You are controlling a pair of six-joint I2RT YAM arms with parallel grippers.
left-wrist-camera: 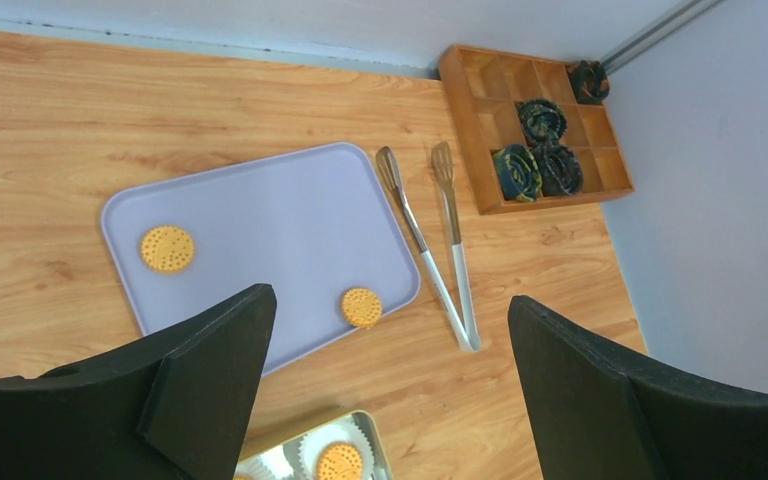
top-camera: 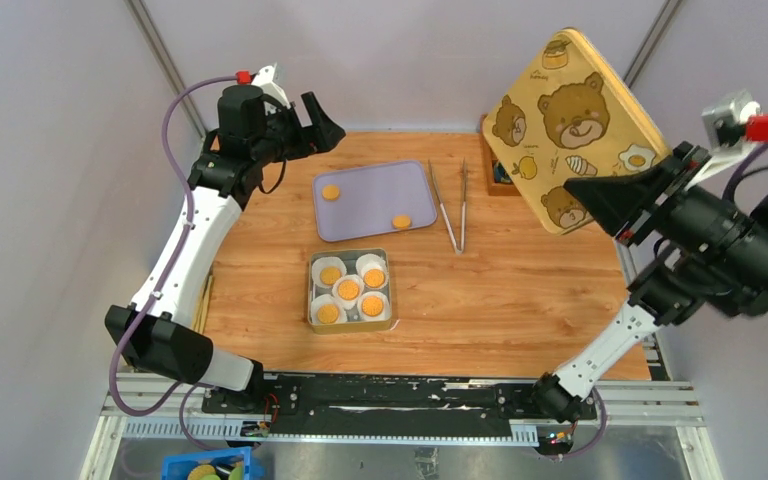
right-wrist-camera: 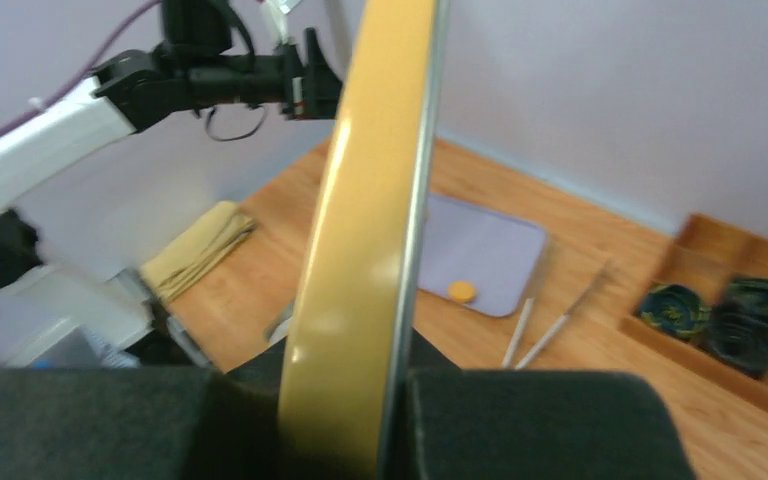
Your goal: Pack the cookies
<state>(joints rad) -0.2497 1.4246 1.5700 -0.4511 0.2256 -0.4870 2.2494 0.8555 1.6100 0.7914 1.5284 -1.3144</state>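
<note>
Two cookies (top-camera: 330, 192) (top-camera: 401, 221) lie on a purple tray (top-camera: 370, 215); they also show in the left wrist view (left-wrist-camera: 167, 248) (left-wrist-camera: 361, 307). An open metal tin (top-camera: 350, 290) in front of the tray holds white paper liners with several cookies (top-camera: 348, 289) in them. My left gripper (top-camera: 332, 130) (left-wrist-camera: 388, 300) is open and empty, high above the table's back left. My right gripper (top-camera: 612, 208) (right-wrist-camera: 395, 400) is shut on the edge of the yellow bear-print tin lid (top-camera: 570, 125) (right-wrist-camera: 370, 230), which it holds tilted in the air at the right.
Metal tongs (top-camera: 452, 205) (left-wrist-camera: 440, 240) lie right of the tray. A wooden compartment box (left-wrist-camera: 535, 130) with dark liners stands at the back right, mostly hidden behind the lid from above. A yellow cloth (top-camera: 205, 300) lies at the table's left edge.
</note>
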